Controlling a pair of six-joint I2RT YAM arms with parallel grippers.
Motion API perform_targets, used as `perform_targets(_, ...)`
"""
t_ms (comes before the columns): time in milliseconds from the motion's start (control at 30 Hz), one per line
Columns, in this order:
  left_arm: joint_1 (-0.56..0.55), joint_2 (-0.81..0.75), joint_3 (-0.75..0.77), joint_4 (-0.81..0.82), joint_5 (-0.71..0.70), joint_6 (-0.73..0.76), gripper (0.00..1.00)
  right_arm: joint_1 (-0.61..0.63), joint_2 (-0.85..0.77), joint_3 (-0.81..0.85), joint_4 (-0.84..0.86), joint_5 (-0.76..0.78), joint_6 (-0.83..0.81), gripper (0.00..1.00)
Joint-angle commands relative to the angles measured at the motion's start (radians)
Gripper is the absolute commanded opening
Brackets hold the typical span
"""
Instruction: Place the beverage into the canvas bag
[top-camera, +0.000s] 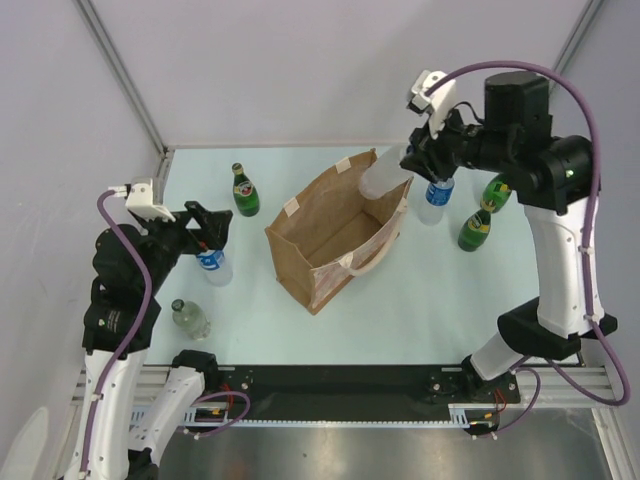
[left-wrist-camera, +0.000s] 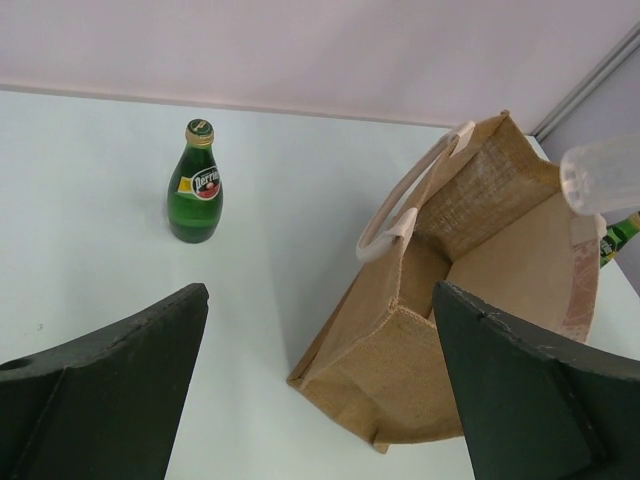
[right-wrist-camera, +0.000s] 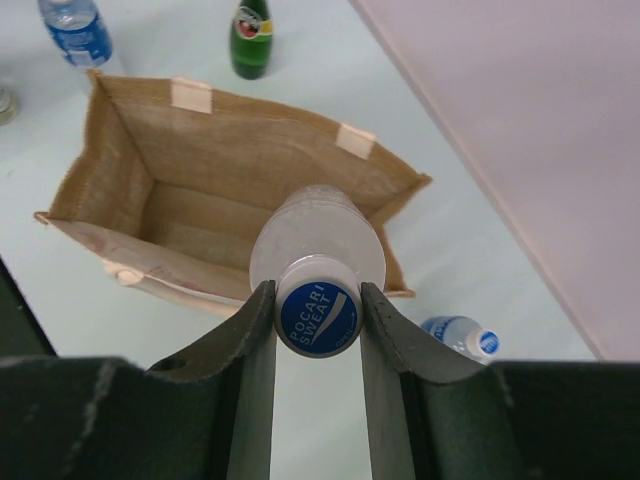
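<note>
While the right gripper (right-wrist-camera: 318, 318) has its jaws clamped on the capped neck of the Pocari Sweat bottle (right-wrist-camera: 316, 240), the bottle is off the table (top-camera: 400, 320), tilted, with its bottom end pointing down at the canvas bag (right-wrist-camera: 250, 150). That end sits over the bag's open mouth, close to the rim on the right arm's side; can't tell if it touches the rim. Bag upright mid-table, mouth open, inside looks bare, cream handles hanging on the outside.

Left gripper (left-wrist-camera: 320, 400): jaws wide apart, holding nothing, hovering to the left of the bag and aimed at it. Blue-label water bottle (top-camera: 212, 262) just below it in the top view, clear bottle (top-camera: 188, 318) nearer the left arm's base. Green Perrier bottle (left-wrist-camera: 195, 185) upright, far left of the bag. Right of the bag: another water bottle (top-camera: 435, 197) and two green bottles (top-camera: 474, 230), all standing.
</note>
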Motion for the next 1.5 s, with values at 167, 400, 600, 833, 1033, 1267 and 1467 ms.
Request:
perform_targets(167,0.007,-0.027,0.025,0.004,-0.035,0.004,1.0,0.046,0.095,-0.144,0.295,-0.035,0.025,0.0)
perform_targets(400,0.007,-0.041,-0.004,0.004,-0.05,0.0,1.0,0.045,0.269,-0.176,0.37,-0.007,0.009,0.0)
perform_targets(600,0.007,-0.041,-0.011,0.006,-0.06,0.004,1.0,0.055,0.372,-0.238,0.471,0.061,-0.003,0.0)
perform_targets(833,0.007,-0.041,-0.021,0.009,-0.072,0.004,1.0,0.075,0.323,-0.489,0.678,0.152,-0.053,0.0)
perform_targets(1033,0.007,-0.01,-0.032,0.045,-0.052,-0.003,1.0,0.077,0.329,-0.572,0.717,0.175,-0.057,0.08)
perform_targets(1267,0.007,0.053,-0.02,0.108,-0.017,-0.029,1.0,0.075,0.283,-0.531,0.668,0.155,-0.038,0.66)
perform_targets(1467,0.007,0.125,0.017,0.105,-0.011,-0.055,1.0,0.055,0.212,-0.448,0.574,0.057,-0.006,0.69)
